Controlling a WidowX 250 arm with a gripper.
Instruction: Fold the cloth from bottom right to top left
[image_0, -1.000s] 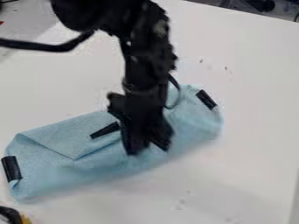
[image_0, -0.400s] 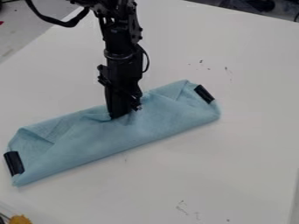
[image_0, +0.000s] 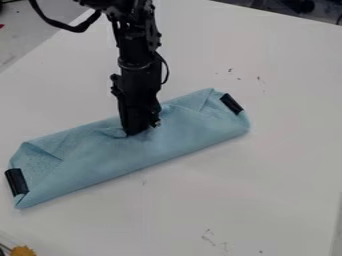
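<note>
We saw the light blue cloth (image_0: 160, 147) lying on the white table (image_0: 280, 185), folded into a long band that slanted from the lower left up to the right. The black pincer (image_0: 137, 132) hung down over it from the top, its tip at the upper middle of the band, just inside the upper edge and against the fabric as far as we could see. We could not tell whether the pincer stood apart, together or clamped on the cloth. Small creases gathered in the fabric beside the tip, and the cloth ran out on both sides of it, with its smooth front and lower edge below the tip. To the pincer's lower left, we saw one end of the cloth with a black strip (image_0: 17, 182) and a slanting fold line above it; to its upper right, the other end bore a second black strip (image_0: 232, 103) beside another fold. Above the pincer, the arm (image_0: 135, 42) rose to the top edge of our view, with a black cable (image_0: 79, 28) looping out to the left. Near the bottom left corner, well apart from the pincer, we saw part of a yellow thing (image_0: 23, 251).
</note>
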